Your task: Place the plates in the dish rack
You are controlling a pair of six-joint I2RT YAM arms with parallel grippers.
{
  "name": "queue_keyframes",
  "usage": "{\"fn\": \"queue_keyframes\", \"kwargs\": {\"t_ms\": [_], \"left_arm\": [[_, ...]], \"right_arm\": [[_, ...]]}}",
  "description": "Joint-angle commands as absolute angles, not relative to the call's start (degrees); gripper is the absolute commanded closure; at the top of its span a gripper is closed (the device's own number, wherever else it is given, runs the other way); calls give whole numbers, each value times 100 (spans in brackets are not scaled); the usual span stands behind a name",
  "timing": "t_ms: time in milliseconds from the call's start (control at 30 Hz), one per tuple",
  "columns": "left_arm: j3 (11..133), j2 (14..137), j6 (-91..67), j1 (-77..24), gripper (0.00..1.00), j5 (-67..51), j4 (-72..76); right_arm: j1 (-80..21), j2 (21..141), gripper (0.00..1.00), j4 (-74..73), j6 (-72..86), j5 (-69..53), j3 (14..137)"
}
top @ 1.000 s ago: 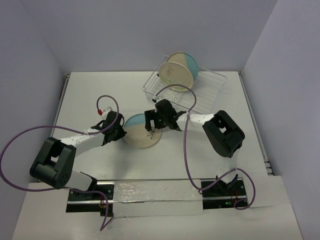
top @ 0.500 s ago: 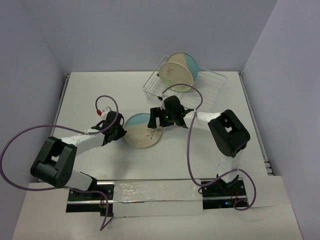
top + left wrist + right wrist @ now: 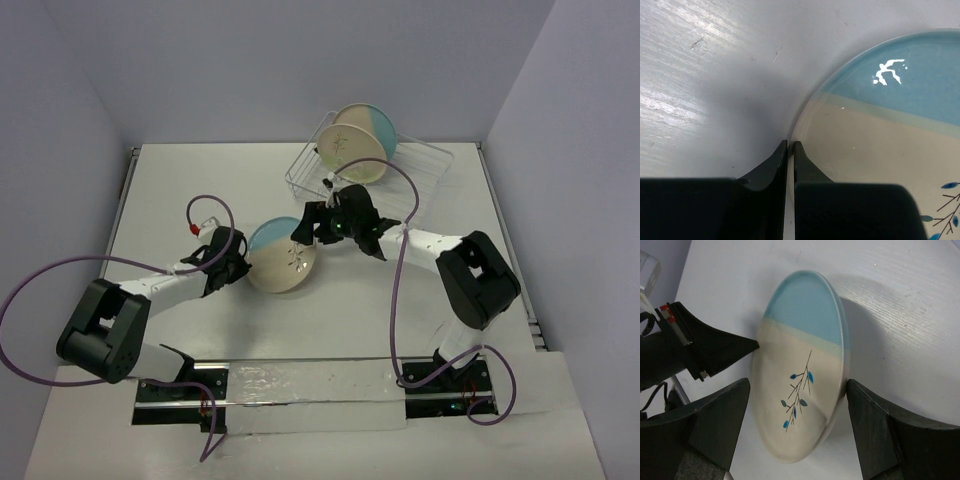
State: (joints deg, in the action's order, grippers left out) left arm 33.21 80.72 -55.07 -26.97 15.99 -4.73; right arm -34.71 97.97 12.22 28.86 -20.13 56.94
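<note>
A half cream, half light blue plate point(image 3: 283, 257) with a dark sprig stands tilted up off the white table. My left gripper point(image 3: 238, 262) is shut on its left rim; in the left wrist view the fingers point(image 3: 775, 165) pinch the plate point(image 3: 880, 125) edge. My right gripper point(image 3: 306, 232) is open and straddles the plate's right side. In the right wrist view the plate point(image 3: 800, 375) sits between the two wide-apart fingers point(image 3: 715, 425), with the right one close to the rim. The wire dish rack point(image 3: 420, 195) stands at the back with two plates point(image 3: 350, 150) upright in it.
The white table point(image 3: 200, 180) is walled on three sides. Purple cables loop over both arms near the plate. The rack's right half point(image 3: 425, 165) holds nothing. The arm bases sit at the near edge.
The plate has been tipped up from lying flat, with the left gripper still on its rim. The right gripper rose and turned at the plate's right edge, and its jaws have narrowed.
</note>
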Motion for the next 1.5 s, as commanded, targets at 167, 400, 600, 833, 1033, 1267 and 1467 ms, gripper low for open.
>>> {"fn": "queue_keyframes", "kwargs": {"t_ms": [167, 400, 600, 833, 1033, 1267, 1467], "left_arm": [[3182, 8068, -5616, -2971, 100, 1050, -497], [3199, 8042, -5602, -2999, 100, 1121, -490], [3190, 8007, -5603, -3015, 100, 1143, -488], [3201, 7864, -5580, -3042, 100, 1178, -511], [3447, 7494, -5484, -3050, 88, 1363, -818], [4003, 6434, -5377, -3050, 5, 1884, -1585], [4207, 5689, -5473, -3028, 1, 2581, -2211]], "right_arm": [[-3762, 10037, 19, 2021, 3639, -3072, 5717], [-3802, 10345, 26, 2118, 3790, -3159, 5762], [-3823, 10367, 44, 2162, 3788, -3033, 5735], [-3841, 10236, 92, 2065, 3572, -2675, 5749], [-3849, 9860, 100, 2048, 3163, -2575, 5810], [-3844, 8630, 100, 1632, 1844, -2301, 6195], [-3837, 7351, 100, 1336, 639, -1335, 6624]]}}
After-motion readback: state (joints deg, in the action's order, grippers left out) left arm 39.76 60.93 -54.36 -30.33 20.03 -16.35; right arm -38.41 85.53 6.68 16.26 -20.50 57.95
